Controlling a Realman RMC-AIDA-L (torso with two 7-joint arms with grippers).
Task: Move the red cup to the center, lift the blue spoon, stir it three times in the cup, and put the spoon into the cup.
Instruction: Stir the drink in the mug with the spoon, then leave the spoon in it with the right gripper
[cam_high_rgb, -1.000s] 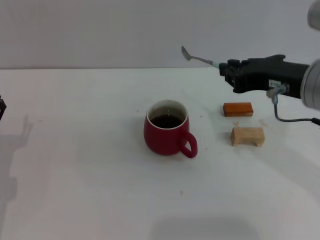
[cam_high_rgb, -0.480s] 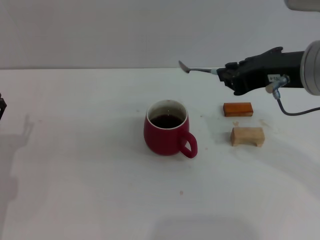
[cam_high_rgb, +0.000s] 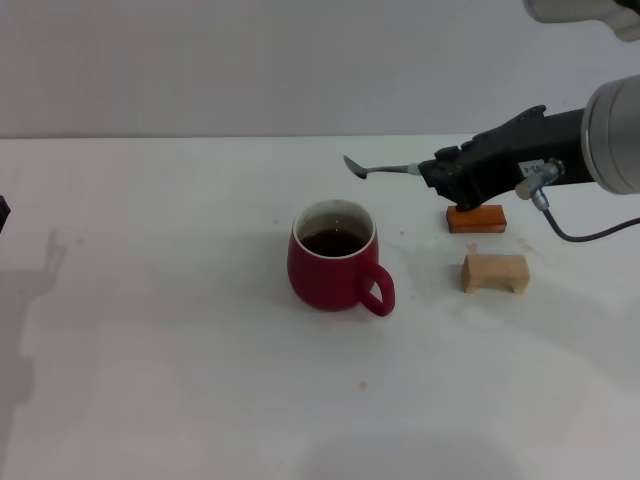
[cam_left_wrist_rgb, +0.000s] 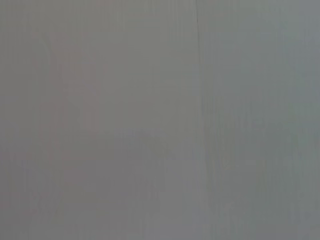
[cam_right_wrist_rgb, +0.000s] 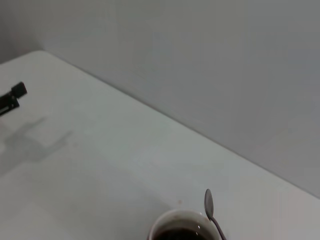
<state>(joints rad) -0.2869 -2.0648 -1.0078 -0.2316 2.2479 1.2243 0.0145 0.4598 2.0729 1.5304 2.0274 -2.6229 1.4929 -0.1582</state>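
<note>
The red cup (cam_high_rgb: 334, 256) stands near the middle of the white table (cam_high_rgb: 150, 350), handle toward the robot's right and front, dark liquid inside. The right gripper (cam_high_rgb: 440, 176) hangs above the table behind and to the right of the cup, pinching the blue spoon (cam_high_rgb: 378, 168) by its handle; most of the handle is hidden in the claw, and only the grey bowl and neck jut out toward the left, above the tabletop, clear of the cup. The gripper partly covers an orange-brown block (cam_high_rgb: 478, 218); a tan wooden block (cam_high_rgb: 495, 272) lies just in front of it. The right wrist view cuts the cup (cam_right_wrist_rgb: 176, 230) off, showing only its rim with the spoon (cam_right_wrist_rgb: 212, 212) over it. The left gripper (cam_high_rgb: 3, 212) is barely visible at the table's left edge; it is spread wide open.
</note>
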